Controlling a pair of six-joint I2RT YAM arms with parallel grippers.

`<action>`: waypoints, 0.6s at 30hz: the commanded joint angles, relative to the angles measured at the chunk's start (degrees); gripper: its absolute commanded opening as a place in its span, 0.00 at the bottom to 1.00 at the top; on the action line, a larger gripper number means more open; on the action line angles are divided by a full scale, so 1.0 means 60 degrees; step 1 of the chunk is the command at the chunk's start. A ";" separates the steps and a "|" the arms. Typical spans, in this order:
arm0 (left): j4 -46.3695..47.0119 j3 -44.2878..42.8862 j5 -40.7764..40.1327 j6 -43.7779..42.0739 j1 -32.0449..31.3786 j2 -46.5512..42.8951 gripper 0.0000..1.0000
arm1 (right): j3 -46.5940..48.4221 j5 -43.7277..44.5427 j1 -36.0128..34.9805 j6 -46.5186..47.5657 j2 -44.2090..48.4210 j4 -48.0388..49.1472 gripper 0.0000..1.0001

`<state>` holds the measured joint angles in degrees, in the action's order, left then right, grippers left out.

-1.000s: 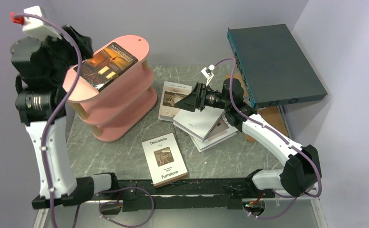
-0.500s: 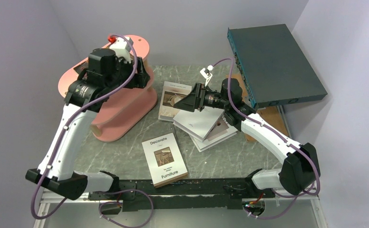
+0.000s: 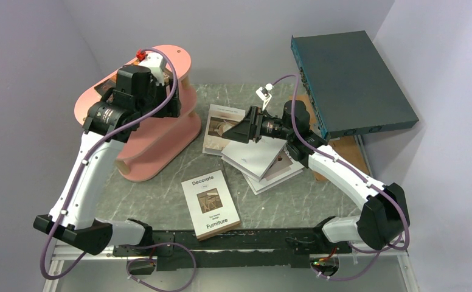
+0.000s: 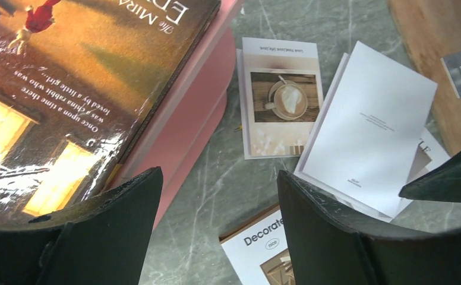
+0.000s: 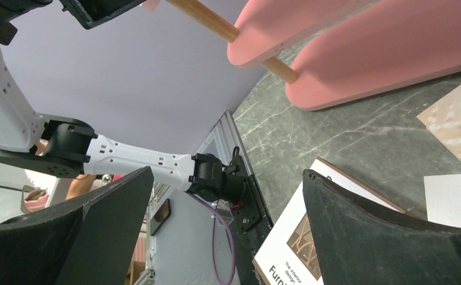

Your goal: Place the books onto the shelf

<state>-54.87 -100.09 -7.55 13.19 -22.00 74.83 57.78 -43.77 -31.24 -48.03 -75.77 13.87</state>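
One down, the rest waiting: a glossy orange-brown book (image 4: 79, 89) lies flat, cover up, on the top tier of the salmon-pink shelf (image 3: 182, 61) at the far left of the table (image 3: 160, 194). Its long edge runs close along the tier's rim. The left gripper (image 4: 219, 196) hangs over the book's right edge with its fingers parted and nothing between them, a pose that reads as a finished placement rather than a grasp.

The right gripper (image 3: 238, 130) is spread wide and empty, held high and pointing left over a loose pile of white books (image 3: 264, 161) right of centre. It looks ready to take the next one. The pile's top book (image 4: 370, 130), a plain white cover with a few lines of tiny print, sits askew on those beneath, and its jutting corner may offer a finger a way under.

Two more thin paperbacks lie flat on the table, apart from the pile. One, carrying a photo of a coffee cup (image 4: 278, 101), is just left of the pile, near the shelf's foot. "Decorate Furniture" (image 3: 210, 204) sits closer to the arms' bases.

The shelf's wooden posts leave only shallow gaps between tiers, so the wide top deck seems the easy landing spot.
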 commanded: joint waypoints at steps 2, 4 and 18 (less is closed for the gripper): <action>-0.0305 -0.0412 -0.0624 -0.0307 -0.0025 -0.0159 0.77 | 0.0038 -0.0029 -0.0080 -0.0076 0.0044 0.0616 1.00; -0.0364 -0.0409 -0.0768 -0.0319 -0.0025 -0.0173 0.77 | 0.0024 -0.0029 -0.0094 -0.0087 0.0020 0.0648 1.00; -0.0587 -0.0339 -0.1396 -0.0338 0.0090 -0.0460 0.77 | -0.0031 -0.0008 -0.0167 -0.0089 0.0008 0.0663 1.00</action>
<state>-58.26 -100.53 -13.50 12.10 -21.93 72.99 57.67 -43.77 -31.90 -48.23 -75.77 14.28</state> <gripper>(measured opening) 0.771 0.997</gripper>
